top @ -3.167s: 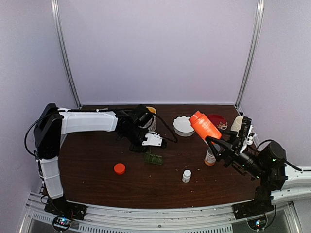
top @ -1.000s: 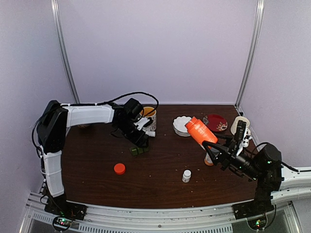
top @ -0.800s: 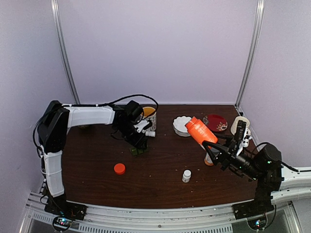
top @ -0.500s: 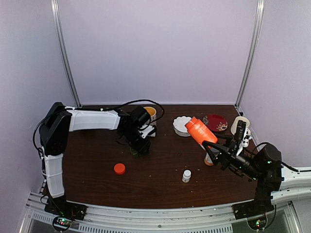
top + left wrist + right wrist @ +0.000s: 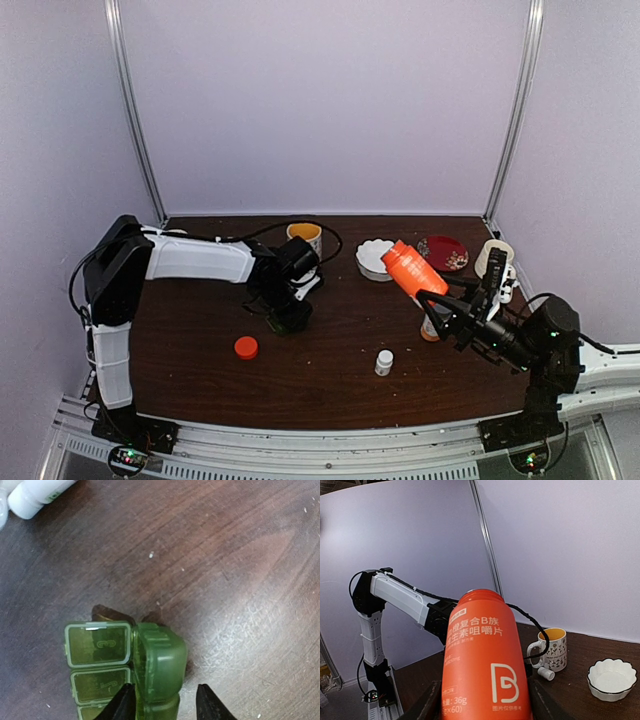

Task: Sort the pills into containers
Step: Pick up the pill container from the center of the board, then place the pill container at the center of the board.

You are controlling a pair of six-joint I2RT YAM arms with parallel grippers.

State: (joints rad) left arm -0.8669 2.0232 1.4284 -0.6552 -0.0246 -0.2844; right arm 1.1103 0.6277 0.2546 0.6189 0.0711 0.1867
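Observation:
The dark green pill box (image 5: 159, 660) lies on the wooden table with its lids (image 5: 97, 645) flapped open to the left. My left gripper (image 5: 165, 695) straddles the box body: the left finger sits at the hinge, and a sliver of table shows between the right finger and the box. In the top view the left gripper (image 5: 289, 317) covers the box. My right gripper (image 5: 438, 300) is shut on a big orange bottle (image 5: 412, 268), uncapped, held tilted above the table (image 5: 480, 650). No pills can be made out.
An orange cap (image 5: 246, 347) lies front left. A small white bottle (image 5: 384, 362) stands near the front, an amber bottle (image 5: 431, 328) under the right gripper. A mug (image 5: 304, 236), white bowl (image 5: 377, 258) and red plate (image 5: 443, 250) stand at the back.
My left gripper has moved right and nearer, coming down over the pill box, and its jaws have opened around the box body. The right arm and its bottle have stayed still.

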